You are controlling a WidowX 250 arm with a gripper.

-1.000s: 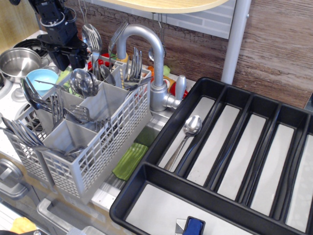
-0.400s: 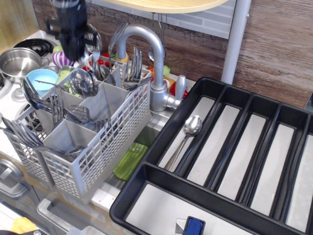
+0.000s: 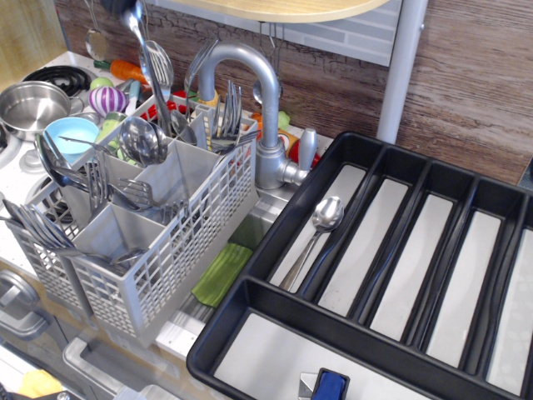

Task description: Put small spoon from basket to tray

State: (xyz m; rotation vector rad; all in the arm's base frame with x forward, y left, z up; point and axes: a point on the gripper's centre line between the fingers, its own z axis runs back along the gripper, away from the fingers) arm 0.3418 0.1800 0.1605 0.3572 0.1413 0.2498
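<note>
From where I stand only the dark tips of the pincer show, at the top edge of the view, so I cannot tell whether it is open or gripping. What I take for the small spoon (image 3: 135, 18) is a slim silver piece rising steeply out of the far back corner of the basket (image 3: 158, 250). Its long axis is close to upright and its top leans a little left, reaching the very top of the view. Whether anything holds that upper end I cannot see. The tips of the pincer are right at it. The tray (image 3: 250, 287) lies well off to the right on the worktop, past the tap (image 3: 250, 67). One spoon (image 3: 325, 215) already lies lengthwise in its leftmost long compartment
</note>
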